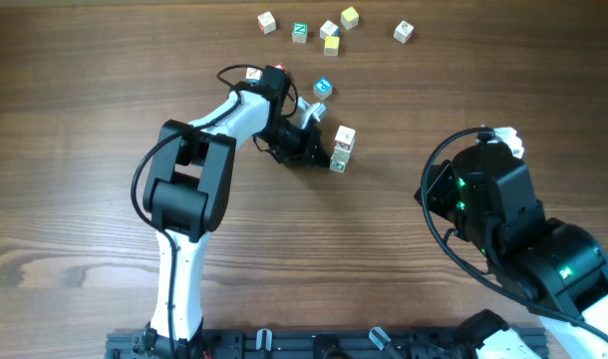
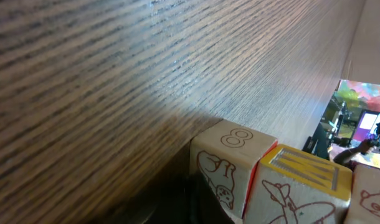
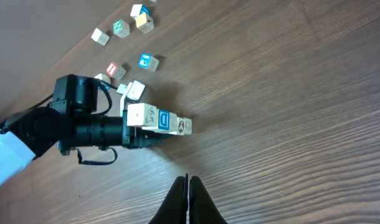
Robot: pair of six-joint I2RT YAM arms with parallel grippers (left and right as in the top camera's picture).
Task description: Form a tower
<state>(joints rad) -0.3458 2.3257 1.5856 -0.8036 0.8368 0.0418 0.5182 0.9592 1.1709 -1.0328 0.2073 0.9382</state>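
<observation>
Two pressed-shut grippers: your left gripper (image 1: 322,150) sits just left of the upright tower (image 1: 342,147), your right gripper (image 3: 187,186) well apart.

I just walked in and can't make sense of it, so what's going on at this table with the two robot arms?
The left arm reaches across the wooden table and has the left gripper, jaws shut, right beside the tower, a short column of letter cubes. Whether it actually touches the column is unclear. The right gripper hangs off to the side, jaws shut and holding nothing. Several loose letter cubes lie scattered farther back, not yet stacked.
</observation>
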